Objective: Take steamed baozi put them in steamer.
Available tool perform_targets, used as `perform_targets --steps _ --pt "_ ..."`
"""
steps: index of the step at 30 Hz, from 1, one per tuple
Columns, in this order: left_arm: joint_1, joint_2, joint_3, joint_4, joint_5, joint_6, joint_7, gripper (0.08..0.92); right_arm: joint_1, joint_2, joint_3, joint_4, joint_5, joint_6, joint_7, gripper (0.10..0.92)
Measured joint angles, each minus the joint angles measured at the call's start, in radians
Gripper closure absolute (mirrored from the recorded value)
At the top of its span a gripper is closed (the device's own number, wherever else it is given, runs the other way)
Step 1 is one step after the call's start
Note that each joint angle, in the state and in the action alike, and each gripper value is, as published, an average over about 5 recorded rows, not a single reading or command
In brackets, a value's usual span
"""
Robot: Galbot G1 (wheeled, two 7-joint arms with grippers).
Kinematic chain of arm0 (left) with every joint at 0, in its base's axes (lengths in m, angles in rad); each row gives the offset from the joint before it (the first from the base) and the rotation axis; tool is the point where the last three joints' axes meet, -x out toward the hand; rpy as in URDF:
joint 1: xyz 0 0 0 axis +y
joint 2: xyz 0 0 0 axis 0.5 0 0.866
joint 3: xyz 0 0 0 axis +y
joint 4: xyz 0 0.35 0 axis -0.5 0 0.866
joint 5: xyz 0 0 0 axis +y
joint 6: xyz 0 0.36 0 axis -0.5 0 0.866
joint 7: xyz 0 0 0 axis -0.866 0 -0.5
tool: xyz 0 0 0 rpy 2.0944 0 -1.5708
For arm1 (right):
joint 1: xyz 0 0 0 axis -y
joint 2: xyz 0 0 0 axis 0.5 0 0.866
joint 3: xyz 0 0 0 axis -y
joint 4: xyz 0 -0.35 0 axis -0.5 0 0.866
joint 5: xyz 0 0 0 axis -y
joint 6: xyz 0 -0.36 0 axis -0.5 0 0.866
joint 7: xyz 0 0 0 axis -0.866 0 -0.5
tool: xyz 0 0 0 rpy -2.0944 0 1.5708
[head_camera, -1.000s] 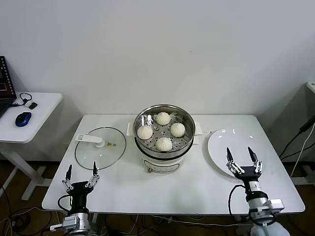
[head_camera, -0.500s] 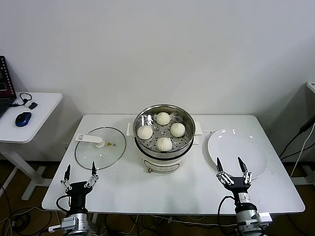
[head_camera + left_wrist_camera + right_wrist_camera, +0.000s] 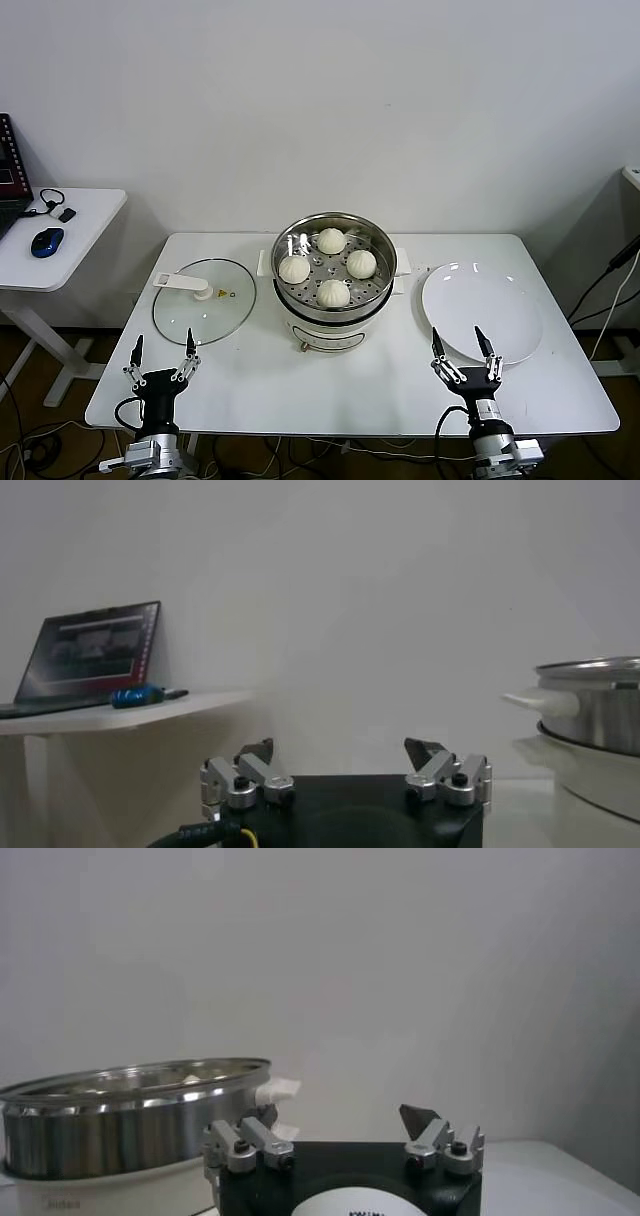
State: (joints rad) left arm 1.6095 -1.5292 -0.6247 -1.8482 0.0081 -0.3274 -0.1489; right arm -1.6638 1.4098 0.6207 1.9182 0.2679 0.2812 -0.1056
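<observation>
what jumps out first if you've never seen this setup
The shiny steamer at the middle of the white table draws the eye, with four steamed baozi sitting on its perforated tray. A glass lid lies flat to its left and a bare white plate to its right.

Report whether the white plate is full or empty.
Empty: the white plate shows only bare surface; all four baozi sit in the steamer.

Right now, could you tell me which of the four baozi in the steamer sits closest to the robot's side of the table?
The front baozi, nearest the steamer's front rim. The other three sit farther back: one left, one right, one at the rear.
</observation>
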Motion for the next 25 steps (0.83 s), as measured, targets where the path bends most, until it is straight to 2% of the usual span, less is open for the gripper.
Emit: perform_targets --steps 25 --pt "-0.004 -0.004 0.002 0.004 0.003 0.001 0.001 0.177 -0.007 0.015 -0.009 -0.007 -0.016 0.005 -0.014 0.203"
